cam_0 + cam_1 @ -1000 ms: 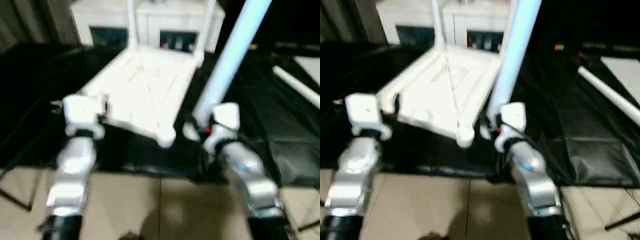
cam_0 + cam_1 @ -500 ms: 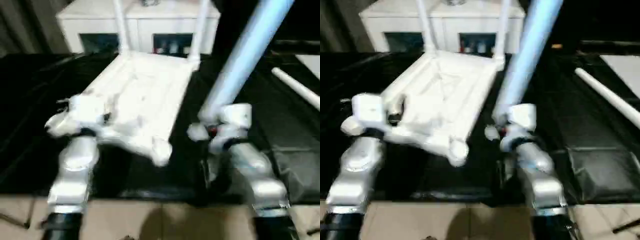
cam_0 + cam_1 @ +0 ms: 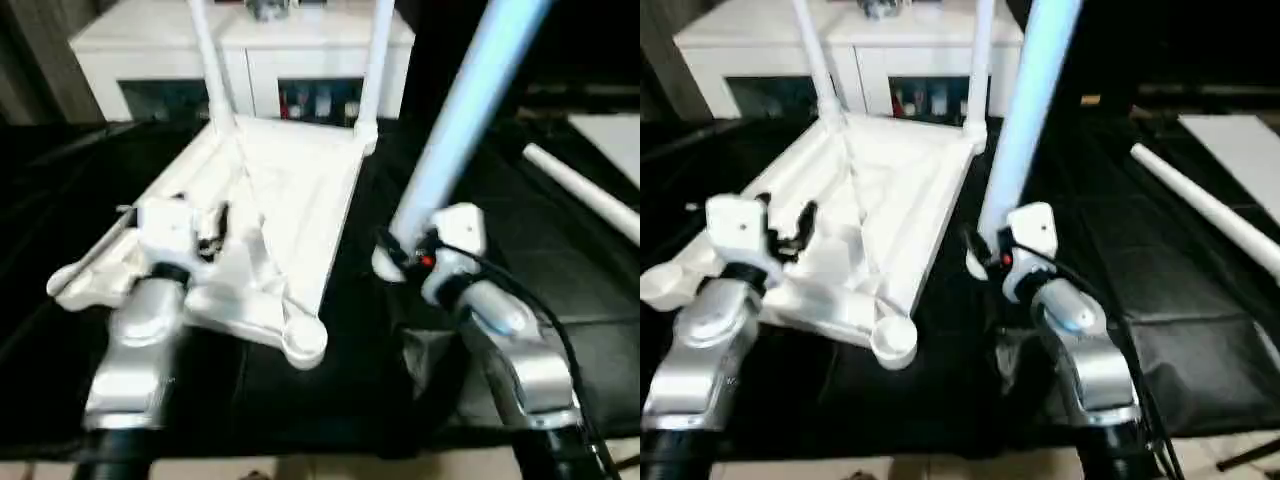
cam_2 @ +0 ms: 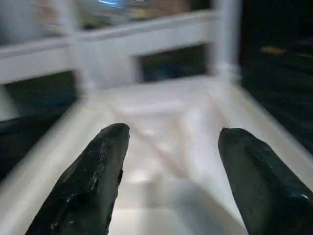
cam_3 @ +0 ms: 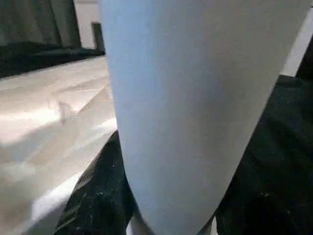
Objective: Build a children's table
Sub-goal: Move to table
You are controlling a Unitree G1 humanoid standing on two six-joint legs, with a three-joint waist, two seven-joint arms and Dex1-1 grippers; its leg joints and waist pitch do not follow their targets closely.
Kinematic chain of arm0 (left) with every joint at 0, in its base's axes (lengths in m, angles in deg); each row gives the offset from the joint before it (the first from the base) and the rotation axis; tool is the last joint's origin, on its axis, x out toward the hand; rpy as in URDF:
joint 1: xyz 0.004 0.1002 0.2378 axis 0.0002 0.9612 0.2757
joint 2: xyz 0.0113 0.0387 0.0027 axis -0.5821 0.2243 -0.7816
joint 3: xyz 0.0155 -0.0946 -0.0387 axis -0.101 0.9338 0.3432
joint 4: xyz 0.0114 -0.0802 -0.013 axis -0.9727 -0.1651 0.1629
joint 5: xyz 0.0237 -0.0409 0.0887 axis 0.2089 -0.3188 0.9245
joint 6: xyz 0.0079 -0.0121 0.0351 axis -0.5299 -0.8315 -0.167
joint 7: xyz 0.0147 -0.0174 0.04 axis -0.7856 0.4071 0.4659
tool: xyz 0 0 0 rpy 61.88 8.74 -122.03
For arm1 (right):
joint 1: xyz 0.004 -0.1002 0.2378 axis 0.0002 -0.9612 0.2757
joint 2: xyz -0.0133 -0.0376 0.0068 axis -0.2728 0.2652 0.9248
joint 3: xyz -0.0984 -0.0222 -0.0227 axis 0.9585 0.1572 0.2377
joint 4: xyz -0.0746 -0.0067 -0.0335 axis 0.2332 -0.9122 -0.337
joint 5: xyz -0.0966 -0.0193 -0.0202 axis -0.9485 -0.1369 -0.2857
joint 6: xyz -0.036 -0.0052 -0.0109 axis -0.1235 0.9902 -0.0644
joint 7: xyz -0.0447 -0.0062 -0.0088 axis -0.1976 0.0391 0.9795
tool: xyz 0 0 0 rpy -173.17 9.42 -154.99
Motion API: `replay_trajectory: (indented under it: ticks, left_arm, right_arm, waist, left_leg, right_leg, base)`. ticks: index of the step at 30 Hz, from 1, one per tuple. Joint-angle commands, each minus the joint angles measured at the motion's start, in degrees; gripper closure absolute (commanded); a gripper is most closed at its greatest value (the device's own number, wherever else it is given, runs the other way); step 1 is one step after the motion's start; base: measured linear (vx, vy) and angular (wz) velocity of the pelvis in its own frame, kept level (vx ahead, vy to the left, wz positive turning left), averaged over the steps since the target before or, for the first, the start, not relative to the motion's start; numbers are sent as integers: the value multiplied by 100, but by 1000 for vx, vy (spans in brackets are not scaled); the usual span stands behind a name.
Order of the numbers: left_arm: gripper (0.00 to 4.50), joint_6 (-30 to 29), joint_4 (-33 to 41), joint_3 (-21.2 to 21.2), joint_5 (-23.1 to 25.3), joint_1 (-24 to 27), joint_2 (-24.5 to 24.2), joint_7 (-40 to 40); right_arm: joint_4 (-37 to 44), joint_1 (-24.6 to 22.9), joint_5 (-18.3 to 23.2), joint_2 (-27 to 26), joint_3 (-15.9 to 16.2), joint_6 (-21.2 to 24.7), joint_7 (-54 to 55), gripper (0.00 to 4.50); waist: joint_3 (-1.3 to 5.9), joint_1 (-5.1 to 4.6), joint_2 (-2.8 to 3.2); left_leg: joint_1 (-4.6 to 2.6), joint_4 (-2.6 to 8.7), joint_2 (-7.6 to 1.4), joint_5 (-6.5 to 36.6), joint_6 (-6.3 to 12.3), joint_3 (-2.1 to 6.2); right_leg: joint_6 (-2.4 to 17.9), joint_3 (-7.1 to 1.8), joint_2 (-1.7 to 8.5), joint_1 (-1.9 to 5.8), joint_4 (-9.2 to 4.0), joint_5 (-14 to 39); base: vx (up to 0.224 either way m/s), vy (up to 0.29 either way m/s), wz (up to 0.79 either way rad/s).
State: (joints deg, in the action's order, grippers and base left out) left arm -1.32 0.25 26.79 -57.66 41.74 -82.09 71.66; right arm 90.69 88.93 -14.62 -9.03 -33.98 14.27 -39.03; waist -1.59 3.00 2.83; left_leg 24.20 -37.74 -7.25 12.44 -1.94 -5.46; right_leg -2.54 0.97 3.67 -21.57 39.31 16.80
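Upward, slightly tilted: leg [image 3: 460, 110] pinched in right gripper [image 3: 400, 250]; left gripper [image 4: 168, 161] spread over upturned tabletop [image 3: 290, 190].

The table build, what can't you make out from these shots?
- Held leg: top cut off by the eye views' upper edge.
- Two fitted legs: tops cut off likewise.
- Tabletop: near-left part hidden by the left gripper.
- Cabinet: contents too blurred.

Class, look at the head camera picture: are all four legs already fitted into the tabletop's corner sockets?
No: the near corner socket of the tabletop is open, and the right gripper holds a leg beside it.
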Motion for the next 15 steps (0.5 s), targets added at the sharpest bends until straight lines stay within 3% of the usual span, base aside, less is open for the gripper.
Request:
replay_trajectory:
  ticks: [1,2,3,4,6,7,9,11,12,13,15]
  left_arm:
    - [80,-80,-200,-298,-295,9,-448,-1146]
    - [80,-80,-202,-301,-296,9,-454,-1158]
    - [77,45,-338,-496,-349,-51,-802,-1839]
    - [77,45,-338,-496,-349,-51,-802,-1839]
    - [50,89,-573,-708,-302,-211,-1170,-2507]
    - [37,61,-657,-778,-291,-279,-1285,-2752]
    - [38,5,-756,-894,-269,-381,-1439,-3096]
    - [33,-92,-812,-1019,-287,-474,-1582,-3442]
    - [16,-130,-1003,-1296,-159,-683,-1829,-3880]
    - [16,-133,-1022,-1321,-143,-702,-1849,-3915]
    - [16,-15,-1558,-1756,309,-1101,-2094,-4343]
  right_arm:
    - [171,30,231,57,-27,51,-375,263]
    - [171,30,232,58,-27,52,-379,263]
    - [231,32,325,158,-8,62,-676,263]
    - [231,32,325,158,-8,62,-676,263]
    - [279,27,445,338,12,82,-1023,263]
    - [291,26,491,419,28,87,-1148,263]
    - [341,6,584,557,54,137,-1331,263]
    - [388,-6,689,672,68,195,-1498,263]
    - [446,-31,802,834,84,275,-1733,263]
    - [450,-33,806,848,87,278,-1751,263]
    - [500,-74,806,972,105,310,-1941,263]
  waist:
    - [382,98,-137]
    - [365,110,-85]
    - [314,60,-27]
    - [275,53,-17]
    - [224,30,-19]
    - [177,26,5]
    - [123,26,-28]
    - [127,50,-37]
    - [124,51,-55]
    - [147,52,-50]
    - [173,42,-71]
  left_leg:
    - [-103,352,-264,-1428,709,14]
    - [-138,407,-310,-932,550,15]
    - [-192,504,-395,-178,291,23]
    - [-240,581,-438,455,151,15]
    - [-278,671,-480,1137,-15,-29]
    - [-330,725,-486,1676,-176,-71]
    - [-393,790,-489,2294,-409,-88]
    - [-424,807,-489,2334,-479,-113]
    - [-418,826,-496,2257,-475,-129]
    - [-400,845,-497,2089,-443,-131]
    - [-358,848,-498,1786,-370,-145]
  right_leg:
    - [710,-168,442,334,-347,-3149]
    - [784,-153,423,317,-374,-2734]
    - [1017,-127,375,272,-421,-1898]
    - [1173,-139,355,236,-482,-1172]
    - [1311,-163,363,207,-548,-400]
    - [1325,-181,369,161,-624,336]
    - [1223,-223,415,131,-732,1364]
    - [1088,-259,437,106,-785,1683]
    - [1057,-262,447,110,-802,1687]
    - [1040,-249,433,130,-791,1518]
    - [1058,-224,419,155,-754,1159]
  base:
    - [-69,-10,-7]
    - [-84,-9,-8]
    - [-84,-9,-8]
    - [-90,-3,-2]
    - [-86,2,0]
    - [-86,7,1]
    - [-84,7,0]
    - [-72,7,-2]
    - [-67,9,-2]
    - [0,0,0]
    - [0,0,0]
